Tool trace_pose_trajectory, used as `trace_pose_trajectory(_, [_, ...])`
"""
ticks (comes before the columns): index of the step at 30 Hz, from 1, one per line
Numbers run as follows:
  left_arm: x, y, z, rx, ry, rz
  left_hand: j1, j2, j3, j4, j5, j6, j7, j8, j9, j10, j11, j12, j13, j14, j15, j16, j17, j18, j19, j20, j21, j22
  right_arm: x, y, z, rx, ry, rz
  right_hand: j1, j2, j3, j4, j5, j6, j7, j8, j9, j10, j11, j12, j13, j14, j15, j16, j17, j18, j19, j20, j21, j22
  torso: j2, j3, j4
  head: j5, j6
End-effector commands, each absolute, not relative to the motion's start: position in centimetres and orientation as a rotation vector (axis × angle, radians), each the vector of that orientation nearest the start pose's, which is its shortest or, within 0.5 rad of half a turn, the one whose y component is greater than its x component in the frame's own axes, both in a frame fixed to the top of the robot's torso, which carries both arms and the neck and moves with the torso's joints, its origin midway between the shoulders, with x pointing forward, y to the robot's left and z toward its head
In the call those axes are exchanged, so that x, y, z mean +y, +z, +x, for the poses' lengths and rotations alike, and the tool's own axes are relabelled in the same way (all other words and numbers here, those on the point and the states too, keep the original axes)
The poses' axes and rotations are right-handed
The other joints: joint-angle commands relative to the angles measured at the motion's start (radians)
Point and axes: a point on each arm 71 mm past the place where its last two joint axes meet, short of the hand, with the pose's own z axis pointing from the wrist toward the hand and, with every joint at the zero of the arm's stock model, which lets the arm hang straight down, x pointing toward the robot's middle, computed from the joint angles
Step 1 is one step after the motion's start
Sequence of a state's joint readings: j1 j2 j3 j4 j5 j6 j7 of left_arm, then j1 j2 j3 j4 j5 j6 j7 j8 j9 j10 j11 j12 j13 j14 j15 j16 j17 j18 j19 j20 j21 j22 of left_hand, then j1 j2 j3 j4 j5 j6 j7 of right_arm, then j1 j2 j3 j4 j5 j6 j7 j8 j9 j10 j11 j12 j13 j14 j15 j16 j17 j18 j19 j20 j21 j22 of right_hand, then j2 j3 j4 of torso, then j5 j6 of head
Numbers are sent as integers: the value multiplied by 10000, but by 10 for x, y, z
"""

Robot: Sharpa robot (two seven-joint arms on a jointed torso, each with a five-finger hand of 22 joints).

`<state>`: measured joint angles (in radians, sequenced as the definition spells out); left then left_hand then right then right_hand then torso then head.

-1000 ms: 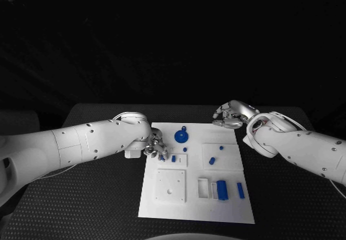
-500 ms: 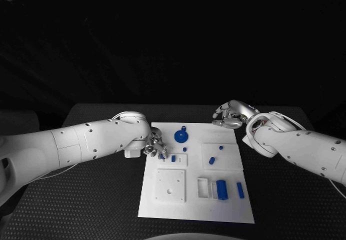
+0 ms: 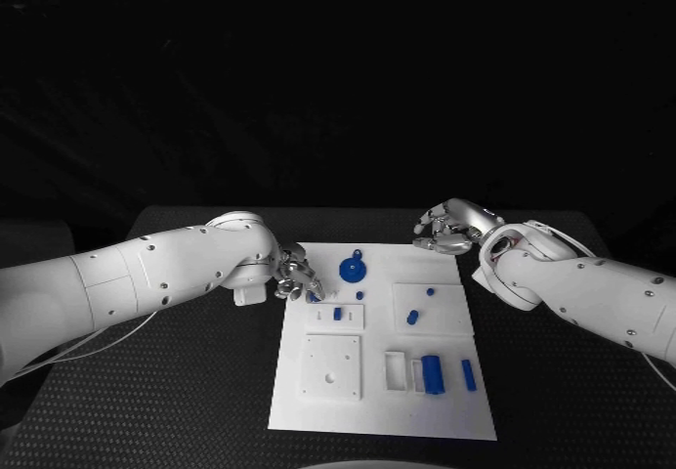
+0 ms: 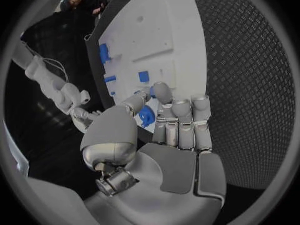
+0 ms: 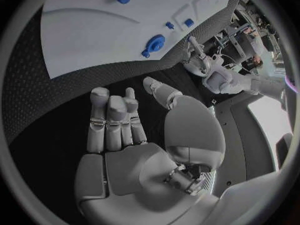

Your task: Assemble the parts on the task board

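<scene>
Counter (image 3: 169,391): black, dimpled mat. Board (image 3: 380,405): flat white plate w/ raised square blocks, centre of counter. Left hand (image 3: 292,277) has shifted slightly, still by the small block near the board's left edge; fingers curled, can't tell if anything's in them. Right hand (image 3: 451,227) unmoved at far right corner, curled, nothing held. Parts (image 3: 433,373) small, blue, smooth, on board; round disc (image 3: 354,266) near far edge.
</scene>
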<state>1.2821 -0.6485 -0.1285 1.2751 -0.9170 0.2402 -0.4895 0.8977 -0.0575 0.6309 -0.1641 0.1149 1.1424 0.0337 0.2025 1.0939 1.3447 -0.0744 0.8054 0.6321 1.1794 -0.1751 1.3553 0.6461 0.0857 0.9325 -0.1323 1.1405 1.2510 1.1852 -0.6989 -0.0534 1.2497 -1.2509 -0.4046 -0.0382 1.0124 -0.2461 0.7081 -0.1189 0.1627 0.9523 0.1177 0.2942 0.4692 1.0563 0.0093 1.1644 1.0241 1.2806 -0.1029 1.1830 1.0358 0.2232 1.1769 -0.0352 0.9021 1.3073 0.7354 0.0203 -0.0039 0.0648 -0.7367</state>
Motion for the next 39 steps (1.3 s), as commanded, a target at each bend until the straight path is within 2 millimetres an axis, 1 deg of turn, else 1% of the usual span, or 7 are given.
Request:
trace_pose_trajectory(1, [186, -227, 515, 24420, -7311, -3827, 666, 593, 379, -321, -63, -188, 28, -133, 16, -150, 19, -126, -54, -178, -14, -101, -37, -140, -134, -1209, -100, -13, -206, -208, 528, 16361, 6858, 645, -30, -37, 19, -95, 54, -45, 31, -49, -14, -62, -14, -13, -12, 5, 15, -62, 1, 386, 24, -53, -55, 160, 0, 0, 8, -26, 108])
trace_pose_trajectory(7, [194, -221, 519, 23881, -9275, -5124, 783, 662, 397, -335, -203, -294, 55, -199, 19, -189, 38, -175, -106, -227, 3, -119, -45, -168, -194, -1188, -168, -22, -198, -205, 524, 16235, 7155, 404, 144, -45, 20, -338, 57, -94, 52, -70, -14, -72, 6, -4, -14, -2, 35, -67, 6, 386, 10, -54, -62, 169, 2, -1, 7, -57, 220])
trace_pose_trajectory(13, [196, -214, 520, 23113, -11335, -5583, 939, 716, 411, -319, -458, -435, 102, -276, 33, -318, 83, -198, -133, -347, 47, -124, -39, -213, -285, -1157, -242, -18, -179, -205, 512, 16081, 7984, -83, 277, -36, 23, -546, 67, -136, 62, -89, -15, -76, 15, 2, -18, -6, 43, -72, 10, 386, 4, -48, -67, 173, 10, -1, -5, -47, 467])
trace_pose_trajectory(20, [192, -207, 514, 21914, -14118, -5490, 1116, 799, 261, -149, -662, -753, 265, -417, 107, -850, 249, -158, -78, -908, 230, -87, 23, -348, -704, -1044, -433, 36, -141, -203, 489, 15737, 9451, -1183, 574, -81, 38, -903, -19, -427, 178, -239, -70, -105, 125, 12, -23, -33, 147, -87, 13, 386, -31, -18, -84, 179, 0, -5, -3, -84, 766])
trace_pose_trajectory(26, [193, -207, 511, 21862, -14781, -5351, 1131, 894, -93, 11, -660, -929, 242, -514, 157, -1334, 275, -17, 51, -1385, 297, -2, 72, -457, -1090, -949, -549, 119, -120, -202, 470, 15633, 10445, -1525, 556, -18, -184, -1078, 146, -555, 233, -294, -90, -136, 179, 27, -22, -55, 200, -87, 22, 386, -59, 26, -78, 191, 1, 6, -6, -117, 964])
trace_pose_trajectory(30, [192, -208, 509, 21966, -14870, -5302, 1213, 914, -187, 54, -662, -1009, 242, -565, 167, -1543, 289, 55, 101, -1578, 325, 52, 87, -494, -1239, -922, -597, 158, -115, -201, 465, 15654, 10854, -1447, 494, -9, -348, -1150, 159, -649, 265, -338, -108, -166, 209, 27, -25, -74, 229, -93, 24, 386, -78, 44, -81, 191, 8, 10, -8, -116, 1061])
trace_pose_trajectory(39, [191, -212, 504, 22511, -14451, -4345, 1592, 900, -194, -155, -662, -1098, 370, -659, 152, -1753, 376, 152, 136, -1747, 384, 129, 65, -516, -1351, -914, -623, 219, -111, -196, 459, 15230, 11384, -935, 328, 85, -724, -1251, 178, -857, 346, -435, -160, -249, 288, 35, -25, -114, 305, -95, 33, 386, -121, 74, -101, 183, 12, 3, -7, -114, 1103])
